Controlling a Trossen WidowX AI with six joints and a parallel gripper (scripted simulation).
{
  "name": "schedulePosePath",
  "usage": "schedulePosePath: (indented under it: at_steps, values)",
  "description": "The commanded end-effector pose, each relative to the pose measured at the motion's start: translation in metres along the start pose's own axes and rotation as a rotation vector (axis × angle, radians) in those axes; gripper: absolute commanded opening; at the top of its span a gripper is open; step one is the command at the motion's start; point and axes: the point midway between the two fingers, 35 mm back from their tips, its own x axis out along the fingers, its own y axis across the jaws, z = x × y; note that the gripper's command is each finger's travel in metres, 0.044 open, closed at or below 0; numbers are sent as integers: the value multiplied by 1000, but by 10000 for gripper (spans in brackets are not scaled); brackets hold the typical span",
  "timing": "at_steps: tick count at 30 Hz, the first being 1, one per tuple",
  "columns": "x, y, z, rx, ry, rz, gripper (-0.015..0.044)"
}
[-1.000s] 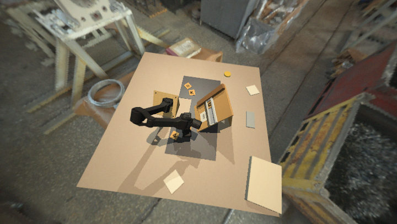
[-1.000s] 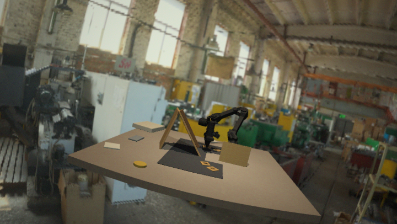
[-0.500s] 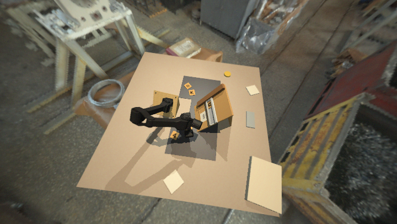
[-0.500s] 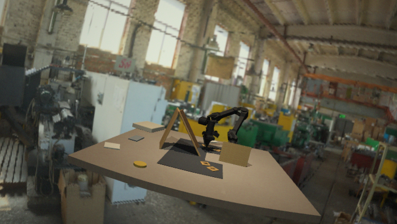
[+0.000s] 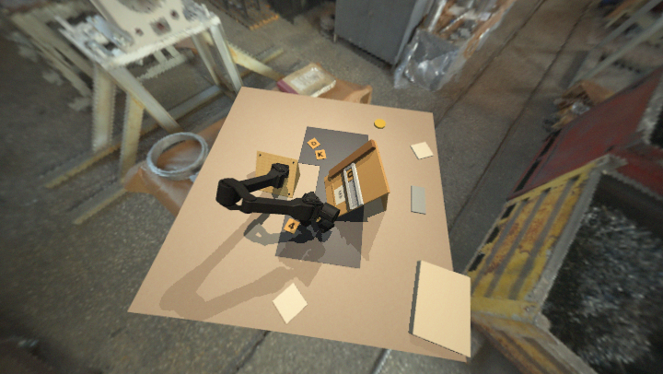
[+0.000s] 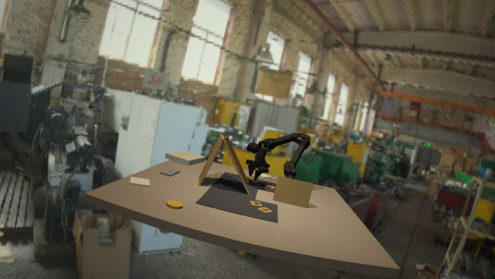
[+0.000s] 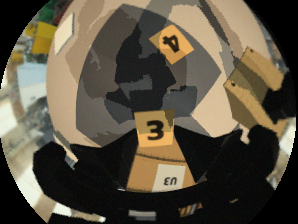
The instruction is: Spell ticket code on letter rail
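Note:
My gripper (image 5: 327, 226) (image 6: 254, 176) is shut on the 3 tile (image 7: 154, 130), held above the mat near the lower end of the sloping board (image 5: 375, 169) (image 6: 236, 163). The 3 faces the wrist camera. The white rail (image 5: 355, 197) on the board holds a tile (image 5: 350, 174) that looks like U. The ticket (image 5: 339, 194) (image 7: 168, 177) below the rail appears to read U3. The 4 tile (image 5: 291, 226) (image 7: 171, 44) lies flat beside the gripper. The K tile (image 5: 319, 154) (image 6: 255, 203) and D tile (image 5: 313, 143) (image 6: 265, 209) lie near the mat's far end.
A dark mat (image 5: 343, 252) (image 6: 235, 208) lies under the board. A tan panel (image 5: 262, 162) (image 6: 293, 192) stands by the arm's base. Around them are a yellow disc (image 5: 379, 123) (image 6: 174, 204), a grey slab (image 5: 418, 199) (image 6: 170, 172), pale cards (image 5: 421, 149) (image 5: 289, 302) and a large cream block (image 5: 440, 306).

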Motion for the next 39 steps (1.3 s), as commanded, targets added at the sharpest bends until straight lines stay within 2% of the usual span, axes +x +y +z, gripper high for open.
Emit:
schedulePosePath:
  at_steps: [1,23,39]
  values:
    - [-3,8,-3,-92,28,14,0]
    - [-14,54,-18,-612,133,149,0]
    - [-34,79,-38,-1053,170,311,0]
